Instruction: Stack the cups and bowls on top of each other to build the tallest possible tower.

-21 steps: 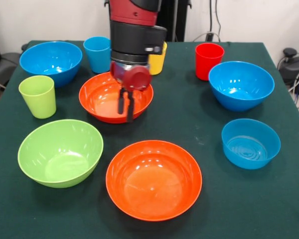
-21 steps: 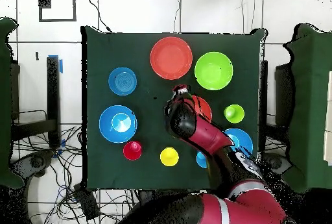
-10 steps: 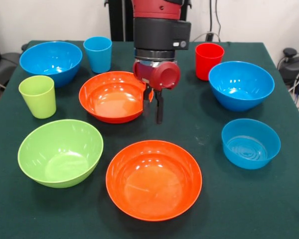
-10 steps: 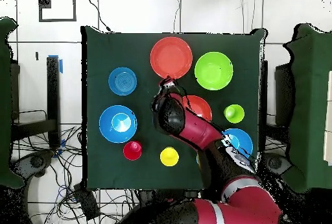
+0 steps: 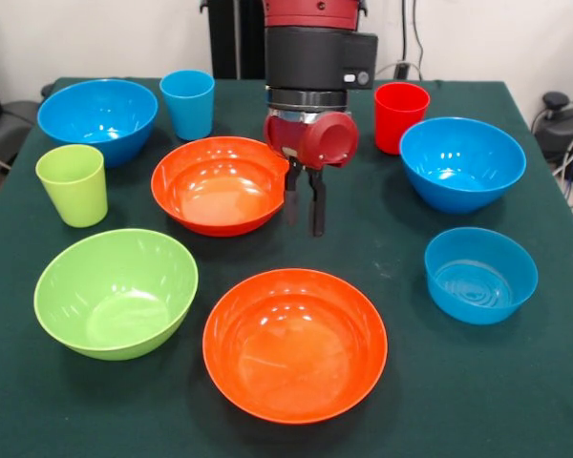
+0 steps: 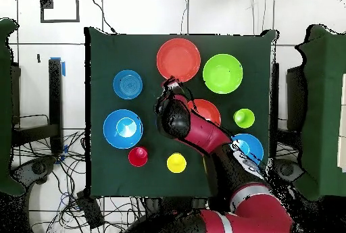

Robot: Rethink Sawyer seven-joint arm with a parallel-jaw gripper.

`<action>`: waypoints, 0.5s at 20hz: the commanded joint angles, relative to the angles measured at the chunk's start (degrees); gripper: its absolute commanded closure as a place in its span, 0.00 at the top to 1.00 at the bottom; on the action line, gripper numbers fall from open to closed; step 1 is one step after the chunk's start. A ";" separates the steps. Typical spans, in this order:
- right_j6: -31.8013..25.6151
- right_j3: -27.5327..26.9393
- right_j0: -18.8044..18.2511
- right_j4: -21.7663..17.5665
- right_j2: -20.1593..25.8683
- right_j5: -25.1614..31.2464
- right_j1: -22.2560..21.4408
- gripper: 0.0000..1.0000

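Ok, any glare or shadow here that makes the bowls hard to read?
Front view: soft highlights glint inside the near orange bowl and the green bowl, but rims stay clear; the gripper hangs beside the far orange bowl. Overhead view: lighting is flat, and the arm covers part of that bowl.

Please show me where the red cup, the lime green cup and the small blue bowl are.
red cup [image 5: 400,116], front view, on its side wall.
lime green cup [image 5: 74,187], front view, on its side wall.
small blue bowl [image 5: 480,282], front view, on its inner floor.
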 commanded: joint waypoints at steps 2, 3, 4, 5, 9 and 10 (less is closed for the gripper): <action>8.66 -0.80 0.12 -1.47 6.06 1.24 4.01 1.00; 8.59 -0.95 -0.51 -2.25 6.42 0.38 4.70 1.00; 8.47 -1.23 -0.52 -2.39 6.30 -0.04 5.20 1.00; 8.27 -1.37 -0.70 -2.59 6.31 -0.23 5.48 1.00; 7.89 -2.41 -0.19 -2.92 5.25 -2.32 7.46 1.00; 7.86 -2.78 -0.23 -3.13 5.32 -2.83 8.14 1.00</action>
